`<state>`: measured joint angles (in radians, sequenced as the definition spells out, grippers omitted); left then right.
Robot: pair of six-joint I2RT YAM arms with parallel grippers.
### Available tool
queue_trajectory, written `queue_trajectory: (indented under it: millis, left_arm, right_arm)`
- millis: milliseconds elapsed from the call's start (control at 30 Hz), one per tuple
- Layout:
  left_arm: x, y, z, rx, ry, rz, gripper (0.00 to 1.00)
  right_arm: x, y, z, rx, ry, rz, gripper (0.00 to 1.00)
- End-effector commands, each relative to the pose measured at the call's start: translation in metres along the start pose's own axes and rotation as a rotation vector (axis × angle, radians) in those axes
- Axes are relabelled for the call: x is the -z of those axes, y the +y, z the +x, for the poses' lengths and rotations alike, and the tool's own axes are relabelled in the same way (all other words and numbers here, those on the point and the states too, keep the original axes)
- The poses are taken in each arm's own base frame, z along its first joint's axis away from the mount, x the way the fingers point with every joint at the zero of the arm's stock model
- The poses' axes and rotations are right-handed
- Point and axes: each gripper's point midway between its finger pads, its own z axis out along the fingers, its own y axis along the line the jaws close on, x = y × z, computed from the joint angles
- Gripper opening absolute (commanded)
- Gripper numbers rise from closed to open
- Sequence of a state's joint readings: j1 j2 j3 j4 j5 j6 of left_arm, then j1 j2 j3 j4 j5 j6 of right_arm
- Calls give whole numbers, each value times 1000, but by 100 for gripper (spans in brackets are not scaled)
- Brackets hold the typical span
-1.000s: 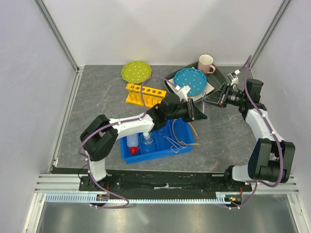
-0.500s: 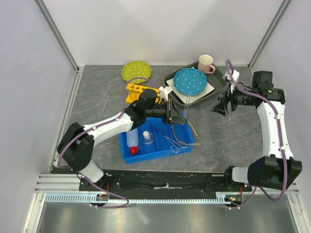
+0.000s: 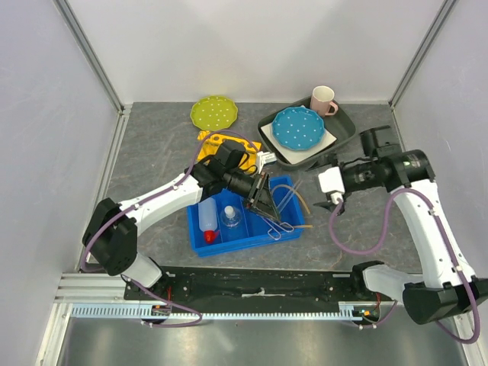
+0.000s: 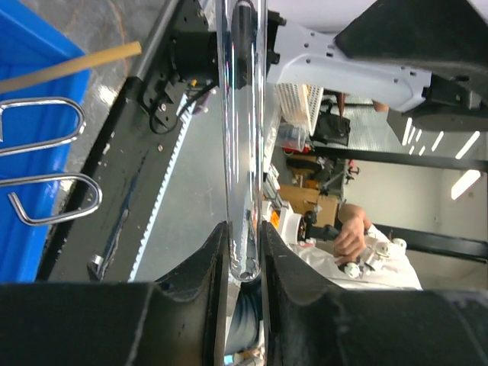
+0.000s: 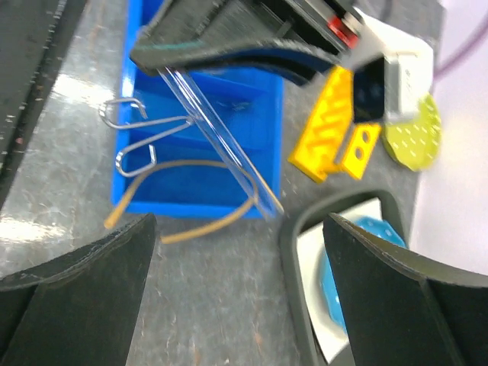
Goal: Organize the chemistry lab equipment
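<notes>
My left gripper (image 3: 263, 200) is shut on the round end of a clear glass test tube (image 4: 240, 114), which slants over the right part of the blue bin (image 3: 197, 244). In the bin lie a white squeeze bottle with a red nozzle (image 3: 207, 223), a small glass flask (image 3: 231, 219) and metal tongs (image 3: 273, 223). Tan rubber tubing (image 3: 303, 206) loops over the bin's right rim onto the table. My right gripper (image 3: 329, 185) stands open and empty to the right of the bin, facing the tube (image 5: 221, 145) and tongs (image 5: 145, 141).
A yellow test tube rack (image 3: 217, 145) sits behind the bin, partly under my left arm. A green dotted plate (image 3: 214, 112) lies at the back. The dark tray (image 3: 347, 130) at back right carries a blue dotted plate (image 3: 298, 127), with a pink mug (image 3: 323, 100) beside it.
My right gripper opened wide, came off the test tube and swung from beside the tray toward the bin's right side. My left gripper carried the tube back over the bin.
</notes>
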<state>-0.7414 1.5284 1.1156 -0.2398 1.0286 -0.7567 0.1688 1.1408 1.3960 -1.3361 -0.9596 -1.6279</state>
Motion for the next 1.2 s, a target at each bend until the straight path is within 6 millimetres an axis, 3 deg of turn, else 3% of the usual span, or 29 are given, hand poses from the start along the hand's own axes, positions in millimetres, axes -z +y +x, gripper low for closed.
queue_trajectory:
  millis: [0, 133, 367, 467, 700, 867, 967, 1167]
  left_arm:
    - [9, -27, 10, -64, 82, 100, 13]
    - [8, -27, 15, -56, 107, 116, 13]
    - [9, -29, 20, -61, 121, 128, 13]
    - [10, -31, 21, -69, 125, 136, 13]
    - [11, -31, 24, -65, 135, 143, 14]
    - [11, -31, 23, -57, 133, 139, 16]
    - [14, -29, 16, -41, 108, 121, 22]
    - [43, -37, -8, -113, -77, 45, 53]
  right_arm:
    - [-25, 16, -16, 20, -53, -111, 96]
    - [-55, 27, -16, 57, 10, -165, 94]
    - [-75, 28, -4, 99, 86, -228, 84]
    - [-80, 34, 3, 120, 129, -255, 75]
    - [-82, 46, 8, 154, 172, -288, 41]
    - [-81, 46, 5, 150, 173, -278, 26]
    - [-80, 47, 5, 128, 174, -271, 22]
    - [-78, 55, 3, 4, 150, -235, 21]
